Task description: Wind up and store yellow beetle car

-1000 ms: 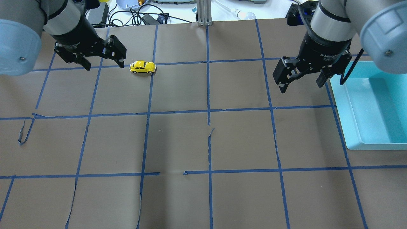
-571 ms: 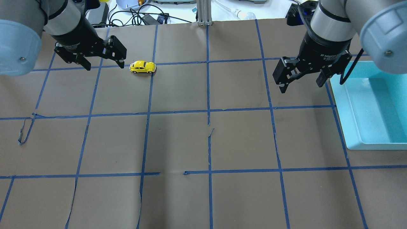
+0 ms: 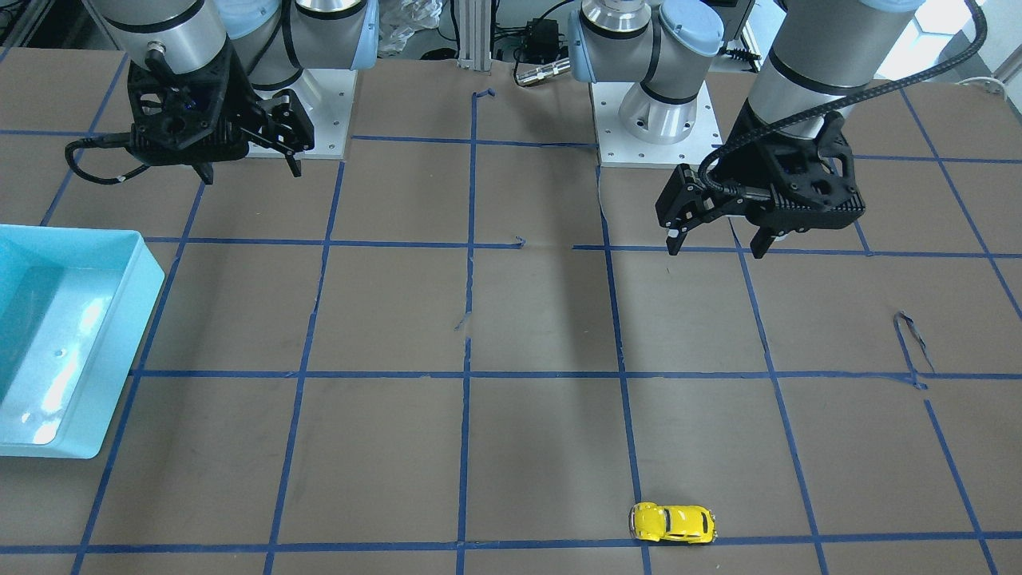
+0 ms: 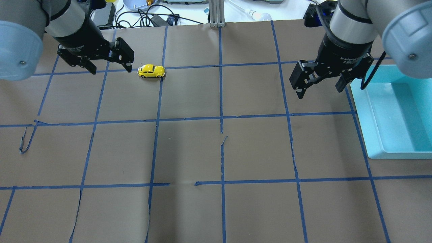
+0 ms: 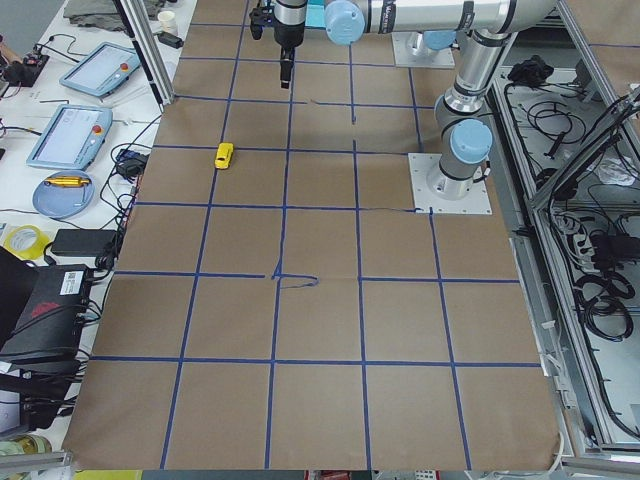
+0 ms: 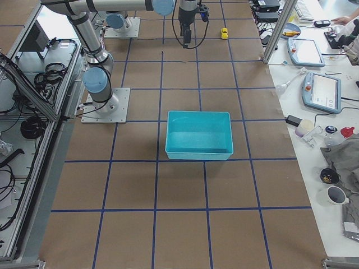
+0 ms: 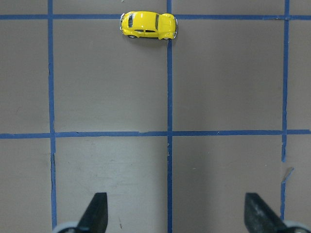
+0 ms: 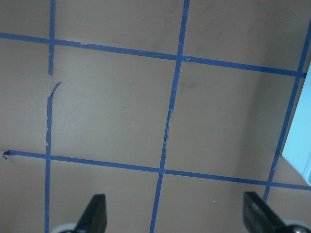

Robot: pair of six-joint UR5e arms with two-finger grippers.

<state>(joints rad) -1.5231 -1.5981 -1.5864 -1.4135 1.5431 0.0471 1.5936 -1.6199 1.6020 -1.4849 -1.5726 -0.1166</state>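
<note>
The yellow car (image 4: 151,71) sits on the desk (image 4: 189,152) toward its far left corner — left fingers (image 4: 125,59) near it, right fingers (image 4: 300,79) well apart, both spread wide and empty.

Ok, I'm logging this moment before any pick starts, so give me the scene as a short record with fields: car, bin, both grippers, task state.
car: small glossy yellow beetle toy car, on its wheels on the brown paper table, at a blue tape crossing, untouched
bin: light-blue plastic bin, on the table to the robot's right, car not in it
left gripper: left gripper open, holding nothing, raised, the nearer one to the car
right gripper: right gripper open, holding nothing, raised beside the bin
task state: car not yet grasped or stored
</note>
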